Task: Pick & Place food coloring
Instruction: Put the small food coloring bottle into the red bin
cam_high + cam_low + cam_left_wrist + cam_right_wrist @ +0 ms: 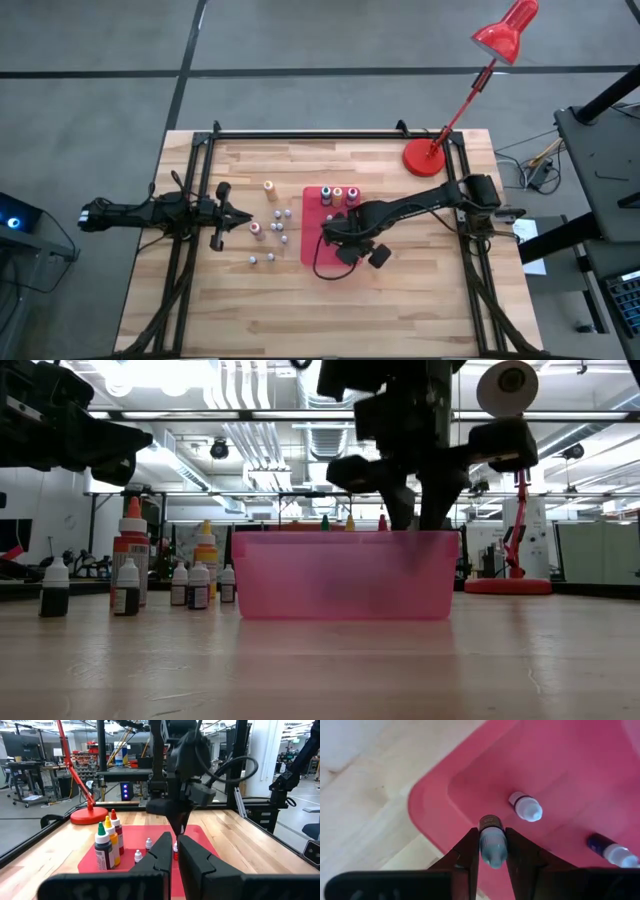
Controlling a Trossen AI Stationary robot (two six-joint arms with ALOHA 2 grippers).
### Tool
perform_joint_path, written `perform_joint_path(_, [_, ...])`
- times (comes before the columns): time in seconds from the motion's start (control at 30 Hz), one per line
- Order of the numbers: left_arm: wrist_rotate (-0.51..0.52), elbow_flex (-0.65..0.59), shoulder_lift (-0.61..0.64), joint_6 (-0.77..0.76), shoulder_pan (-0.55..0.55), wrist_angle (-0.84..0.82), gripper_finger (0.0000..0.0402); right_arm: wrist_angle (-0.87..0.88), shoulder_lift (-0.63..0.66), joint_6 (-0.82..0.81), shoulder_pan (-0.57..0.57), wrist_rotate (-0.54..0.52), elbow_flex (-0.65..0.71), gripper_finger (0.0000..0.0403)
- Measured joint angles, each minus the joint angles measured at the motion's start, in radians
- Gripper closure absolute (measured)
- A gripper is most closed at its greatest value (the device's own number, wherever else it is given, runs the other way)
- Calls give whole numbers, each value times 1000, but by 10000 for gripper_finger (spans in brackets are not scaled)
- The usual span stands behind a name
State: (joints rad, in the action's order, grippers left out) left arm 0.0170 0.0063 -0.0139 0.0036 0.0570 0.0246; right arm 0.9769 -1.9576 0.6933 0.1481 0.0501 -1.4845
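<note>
We were mid-placement: the right pincer held a small dark-bodied bottle clamped between its fingers, hanging over the near corner of the red tray, i.e. inside the tray's outline but, as far as we could judge, not yet set down. In the high view the right pincer sat over the tray's lower half. Two small bottles w/ pale caps already stood on the tray floor, and three taller bottles stood at its far end. The rest of the food coloring, approx. a handful of tiny bottles, stood on the worktop left of the tray.

The left pincer was closed and empty, parked at the left side, pointing toward the tray.

Next move, in our judgement: lower the bottle a bit, clear of the two small bottles and the tray wall, open the fingers, lift straight out, then go for another bottle on the worktop.
</note>
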Motion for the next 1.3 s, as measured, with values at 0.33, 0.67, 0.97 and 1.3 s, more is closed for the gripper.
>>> perform_joint_path(0.33, [0, 0, -3, 0, 0, 0, 399, -31, -23, 0, -8, -1, 6, 334])
perform_joint_path(0.67, [0, 0, -3, 0, 0, 0, 399, -43, -46, -1, -12, 3, 8, 334])
perform_joint_path(0.97, [0, 0, -3, 0, 0, 0, 399, -50, -58, 11, -15, 3, 18, 334])
perform_joint_path(1.3, [0, 0, -4, 0, 0, 0, 399, -49, -58, 14, -24, 3, 19, 323])
